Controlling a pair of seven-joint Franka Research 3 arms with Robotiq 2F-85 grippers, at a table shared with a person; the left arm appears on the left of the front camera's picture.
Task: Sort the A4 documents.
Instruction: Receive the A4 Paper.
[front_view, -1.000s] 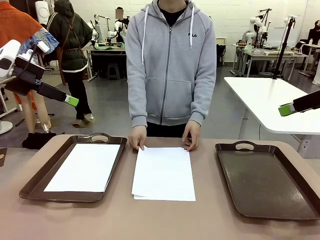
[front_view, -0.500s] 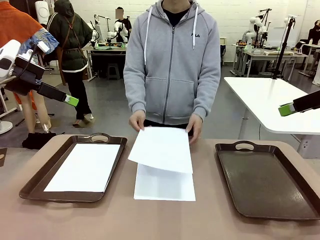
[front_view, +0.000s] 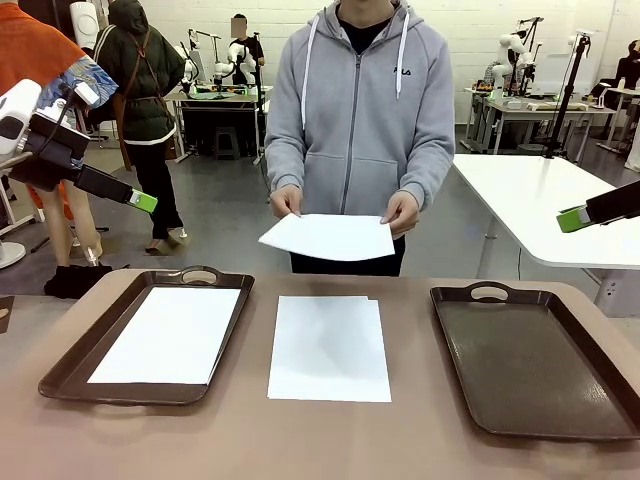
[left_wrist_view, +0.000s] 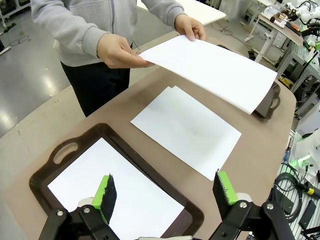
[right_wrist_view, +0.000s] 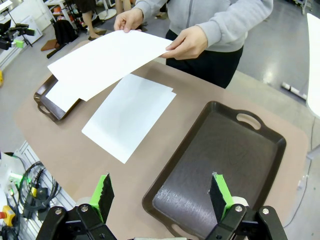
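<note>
We are watching the person at the far side holding one A4 sheet (front_view: 330, 237) in the air above the worktop (front_view: 300, 440). The person's right hand (front_view: 287, 203) and the person's left hand (front_view: 402, 213) are each pinching a far corner, and the sheet is hanging nearly flat, clear of everything below. Beneath it and nearer to us, a small stack of A4 documents (front_view: 328, 350) is lying flat in the middle of the worktop between two dark brown handled trays, with a second sheet peeking out slightly at one far corner. Another A4 document (front_view: 168, 333) is lying flat inside the left tray (front_view: 70, 365). The right tray (front_view: 540, 360) is sitting well apart on the other side. The left gripper (left_wrist_view: 165, 190) is hanging raised, pointing toward the left tray, its fingers spread wide and gripping nothing. The right gripper (right_wrist_view: 161, 192) is hanging raised, pointing toward the right tray, equally wide and holding nothing.
</note>
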